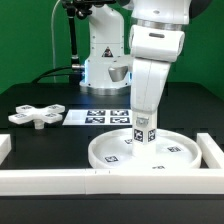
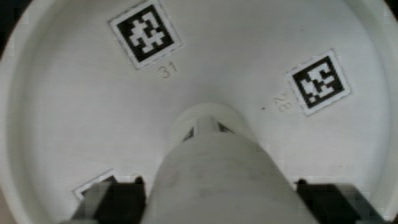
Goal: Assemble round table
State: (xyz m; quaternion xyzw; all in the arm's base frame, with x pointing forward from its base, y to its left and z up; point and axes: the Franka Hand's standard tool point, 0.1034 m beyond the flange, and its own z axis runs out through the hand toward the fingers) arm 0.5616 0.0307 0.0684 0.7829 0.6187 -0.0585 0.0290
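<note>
The round disc (image 1: 150, 152) lies flat on the black table near the front, rim up, with several tags on it. My gripper (image 1: 145, 128) stands over its centre and is shut on the short cylindrical post (image 1: 146, 133), which stands upright on the disc's middle. In the wrist view the post (image 2: 217, 170) runs between my two dark fingers (image 2: 119, 200) down to the disc (image 2: 107, 110), its far end at the disc's hub. The four-armed cross piece (image 1: 36, 116) lies flat on the table at the exterior view's left, apart from the gripper.
The marker board (image 1: 100, 117) lies behind the disc. White border rails run along the front (image 1: 60, 180) and the exterior view's right (image 1: 212, 150). The arm's white base (image 1: 104, 60) stands at the back.
</note>
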